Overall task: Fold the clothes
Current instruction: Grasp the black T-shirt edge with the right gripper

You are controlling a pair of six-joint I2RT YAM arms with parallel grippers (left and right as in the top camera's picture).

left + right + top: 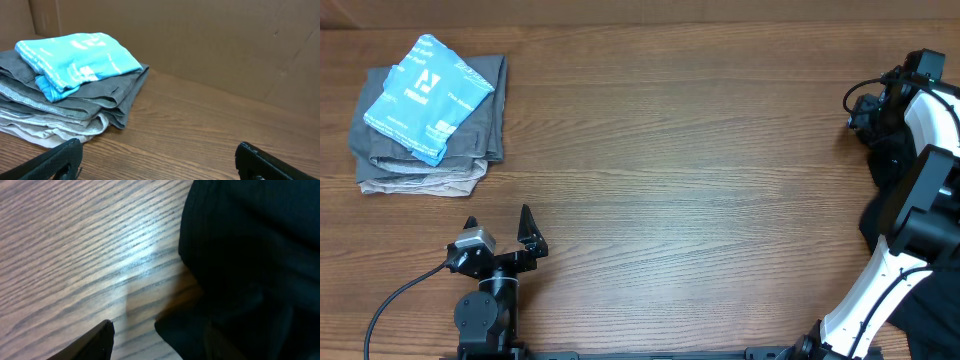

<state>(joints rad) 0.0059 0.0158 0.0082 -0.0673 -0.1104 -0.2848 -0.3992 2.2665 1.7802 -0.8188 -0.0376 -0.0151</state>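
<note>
At table (pixel 700 150) right edge, my R claw (pixel 145 342) is by black clothes (pixel 245 255); part open. L claw (pixel 498 215) wide open, empty.

Wide bare table (pixel 700 150) mid-span, folded stack (pixel 430 115) blocking far-left corner, black clothes (pixel 250 255) crowding right edge.

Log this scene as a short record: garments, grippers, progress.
black garment: crumpled at the right edge of the table, not yet folded
grey stack: folded, far left of the table
light-blue garment: folded, on top of the grey stack
left gripper: open, empty, apart from the stack
right gripper: at the black garment; part open
</note>
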